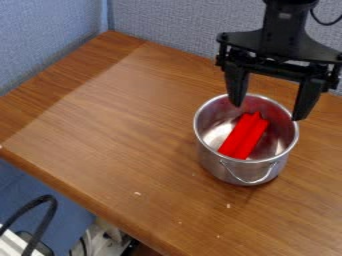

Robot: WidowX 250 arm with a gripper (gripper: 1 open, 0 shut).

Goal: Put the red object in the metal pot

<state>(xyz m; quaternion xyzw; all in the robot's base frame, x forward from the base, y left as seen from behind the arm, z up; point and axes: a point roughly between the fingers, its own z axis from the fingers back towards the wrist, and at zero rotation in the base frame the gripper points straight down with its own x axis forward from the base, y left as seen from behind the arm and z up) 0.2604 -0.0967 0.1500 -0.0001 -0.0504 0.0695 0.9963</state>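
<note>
- Pot of shiny steel sits right of centre on the wooden bench, upright, its small handle turned toward the camera at the front edge of the rim.
- Red bar lies inside the pot, tilted: its lower end rests on the pot floor toward the front, its upper end leans up toward the back wall. It looks about as long as the pot is wide, which would explain why it props at a slant rather than lying flat.
- End effector hangs above the pot's back rim, pointing straight down, its two dark fingers spread wide and empty; one finger shows over the left side of the rim, the other over the right.
- Nothing is gripped: the bar sits clear below the fingertips with open space between them, so the hold reads as released.
- Spread of the fingers roughly matches the pot's width, a stance that suits letting a long object drop free between them without snagging.
- Task's thing is where the task wants it, in the pot; judged from this arrangement, the placing looks done and only clearing the arm away would remain.
- Rest of the bench carries nothing else in view; a blue partition stands behind it, and dark cables show below the front edge.
</note>
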